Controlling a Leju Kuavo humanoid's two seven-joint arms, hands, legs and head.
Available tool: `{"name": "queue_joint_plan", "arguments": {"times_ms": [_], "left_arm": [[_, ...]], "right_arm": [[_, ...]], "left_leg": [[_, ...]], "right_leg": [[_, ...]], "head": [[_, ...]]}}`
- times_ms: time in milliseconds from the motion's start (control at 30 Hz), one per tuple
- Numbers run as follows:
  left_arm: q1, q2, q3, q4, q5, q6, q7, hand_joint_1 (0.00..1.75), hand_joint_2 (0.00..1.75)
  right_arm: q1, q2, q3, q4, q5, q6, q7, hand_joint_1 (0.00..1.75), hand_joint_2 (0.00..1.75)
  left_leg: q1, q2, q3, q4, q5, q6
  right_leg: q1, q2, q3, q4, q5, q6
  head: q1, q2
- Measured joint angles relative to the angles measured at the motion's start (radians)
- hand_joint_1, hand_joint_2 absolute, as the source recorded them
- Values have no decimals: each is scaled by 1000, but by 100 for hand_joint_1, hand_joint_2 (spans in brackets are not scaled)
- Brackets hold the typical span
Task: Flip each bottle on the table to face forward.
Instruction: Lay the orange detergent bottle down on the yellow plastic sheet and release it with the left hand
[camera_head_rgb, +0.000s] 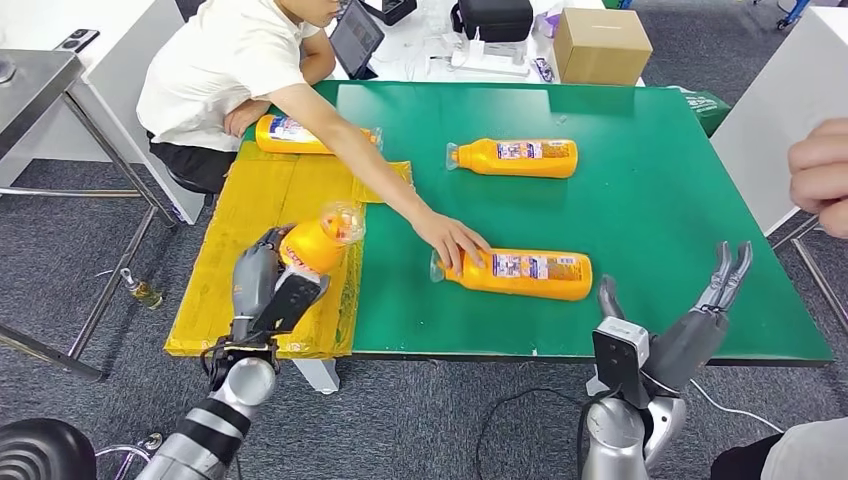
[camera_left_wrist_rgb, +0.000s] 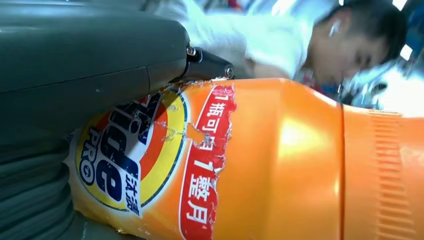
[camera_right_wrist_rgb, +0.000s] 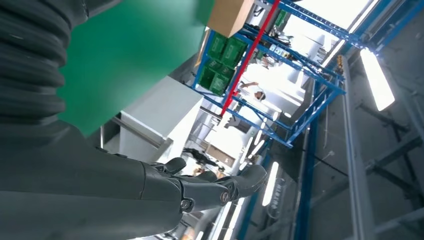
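The left hand (camera_head_rgb: 268, 285) is grasping an orange bottle (camera_head_rgb: 318, 242) at the near left of the table, over the yellow mat (camera_head_rgb: 262, 200) — the bottle is tilted up off the mat, its clear cap end pointing away from the robot and upward. In the left wrist view the same bottle (camera_left_wrist_rgb: 280, 165) is lying right against the grey palm, with its torn round logo label and a red strip of characters facing the camera.

The right hand (camera_head_rgb: 700, 320) is hovering at the near right edge of the green table (camera_head_rgb: 660, 180), fingers (camera_head_rgb: 728, 272) stretched out and apart, holding nothing. In the right wrist view the fingers (camera_right_wrist_rgb: 235, 185) are extending straight past the table edge toward blue shelving (camera_right_wrist_rgb: 300, 75) in the background.

Three more orange bottles are lying on their sides. The nearest one (camera_head_rgb: 525, 273) is resting on the green surface near the front edge, label up, cap end to the left; a person's hand (camera_head_rgb: 452, 240) is pressing on that cap end, the arm reaching in from the far left. A second bottle (camera_head_rgb: 520, 157) is lying farther back near the table's middle, label up, cap to the left. The third (camera_head_rgb: 290, 135) is lying at the back of the yellow mat, partly behind the person's arm.

A cardboard box (camera_head_rgb: 600, 45) is sitting beyond the table's far edge. Another person's hand (camera_head_rgb: 820, 175) is showing at the right edge of the head view.
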Motion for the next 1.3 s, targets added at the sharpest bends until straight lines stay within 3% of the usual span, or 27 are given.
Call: {"name": "queue_joint_plan", "arguments": {"times_ms": [67,133,200,267,433,700,767,833,900,1167,1300], "left_arm": [[-30,-1,3,53,-72,-9,30,175,175],[-71,0,-10,114,-250,-38,136,175,175],[-122,1,-44,193,-458,-123,278,175,175],[-172,-1,-77,275,-570,-215,353,175,175],[-279,-21,-121,436,-634,-368,418,175,175],[-388,-35,-157,595,-683,-451,489,170,175],[-396,-36,-160,611,-684,-453,491,115,175],[-403,-36,-161,624,-684,-459,492,35,175],[-408,-36,-161,635,-674,-471,486,3,175],[-415,-37,-102,651,-478,-542,229,0,175],[-409,-31,-52,638,-391,-568,142,0,175]], "right_arm": [[-2,3,8,11,-16,0,0,0,175],[-2,3,20,24,-27,0,0,0,175],[-3,3,36,41,-39,0,0,0,175],[-4,1,57,61,-54,0,0,0,175],[-10,-7,110,111,-74,0,0,0,175],[-16,-19,154,183,-95,1,0,0,175],[-16,-22,157,191,-95,1,0,0,175],[-17,-23,159,198,-99,1,0,0,175],[-19,-25,163,207,-107,1,0,0,175],[-19,-46,193,238,-152,0,0,0,175],[-19,-57,207,242,-168,1,0,0,175]], "left_leg": [[0,0,0,0,0,0],[0,0,0,0,0,0],[0,-1,0,0,0,0],[0,0,0,0,0,0],[0,0,0,0,0,0],[0,0,0,0,0,0],[0,0,0,0,0,0],[0,0,1,0,0,0],[0,0,1,0,0,0],[0,-2,2,0,0,0],[0,-1,2,0,0,0]], "right_leg": [[0,0,0,0,0,0],[0,0,0,0,0,0],[0,-1,0,0,0,0],[0,-1,0,0,0,0],[0,0,0,0,0,0],[0,0,0,0,0,0],[0,0,1,0,0,0],[0,0,1,0,0,0],[0,0,1,0,0,0],[0,-2,4,0,0,0],[0,-2,4,0,0,0]], "head": [[0,0],[0,0],[0,0],[0,0],[0,0],[0,0],[0,0],[0,0],[0,0],[0,0],[0,0]]}}
